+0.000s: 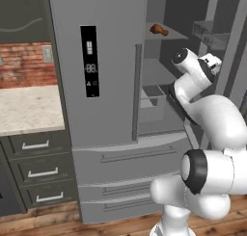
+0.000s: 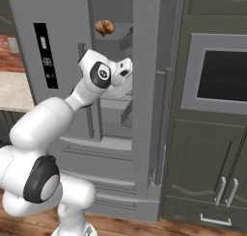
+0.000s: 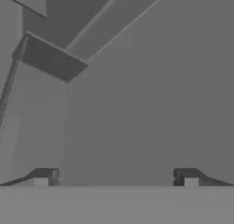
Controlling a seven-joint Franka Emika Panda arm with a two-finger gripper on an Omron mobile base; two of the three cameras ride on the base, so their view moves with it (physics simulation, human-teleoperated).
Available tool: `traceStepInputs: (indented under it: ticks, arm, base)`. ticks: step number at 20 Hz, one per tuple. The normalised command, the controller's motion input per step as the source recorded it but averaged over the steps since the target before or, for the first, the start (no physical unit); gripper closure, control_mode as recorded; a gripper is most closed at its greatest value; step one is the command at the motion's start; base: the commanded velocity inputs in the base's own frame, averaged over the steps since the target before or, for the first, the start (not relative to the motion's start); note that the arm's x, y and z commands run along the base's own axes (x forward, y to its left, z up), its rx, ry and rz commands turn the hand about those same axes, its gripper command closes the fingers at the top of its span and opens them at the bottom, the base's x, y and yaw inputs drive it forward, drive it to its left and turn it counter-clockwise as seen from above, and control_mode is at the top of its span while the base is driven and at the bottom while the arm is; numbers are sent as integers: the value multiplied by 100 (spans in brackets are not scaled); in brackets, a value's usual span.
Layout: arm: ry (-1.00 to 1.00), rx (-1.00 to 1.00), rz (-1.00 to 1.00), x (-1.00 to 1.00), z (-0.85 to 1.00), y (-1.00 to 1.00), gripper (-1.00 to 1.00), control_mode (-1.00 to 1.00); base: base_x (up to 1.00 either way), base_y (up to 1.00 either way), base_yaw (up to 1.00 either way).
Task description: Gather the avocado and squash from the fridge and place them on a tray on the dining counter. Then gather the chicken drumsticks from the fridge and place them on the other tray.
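Observation:
Golden-brown chicken drumsticks (image 1: pixel 159 30) (image 2: pixel 104 27) lie on an upper shelf inside the open fridge. My arm is in front of the fridge compartment below that shelf, with the hand (image 1: pixel 211 64) (image 2: pixel 124 69) lower than the drumsticks and apart from them. In the hand view my gripper (image 3: pixel 115 177) is open, its fingertips (image 3: pixel 45 176) spread wide with nothing between them, facing bare grey fridge walls and the underside of a shelf (image 3: pixel 50 61). The avocado, the squash, the trays and the dining counter are out of view.
The fridge's left door (image 1: pixel 96 61) is shut and carries a dark display panel. Its right door (image 2: pixel 147 85) stands open beside my arm, with door bins (image 1: pixel 212 33). A beige wall counter (image 1: pixel 29 110) with drawers lies left; a wall oven (image 2: pixel 222 73) stands right.

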Motion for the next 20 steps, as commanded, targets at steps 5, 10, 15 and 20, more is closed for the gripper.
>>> traceStepInputs:
  ticks: [5, 10, 15, 20]
  arm:
    - [3, 0, -8, -23, 14, -85, -100, -100]
    - [1, 0, -8, -12, 2, -80, -100, -100]
    - [-3, 1, -2, -17, -3, 4, -100, -100]
    - [-10, 9, 9, -12, -20, 93, -100, -100]
  base:
    - [0, 0, 0]
    - [0, 0, 0]
    - [0, 0, 0]
    - [0, 0, 0]
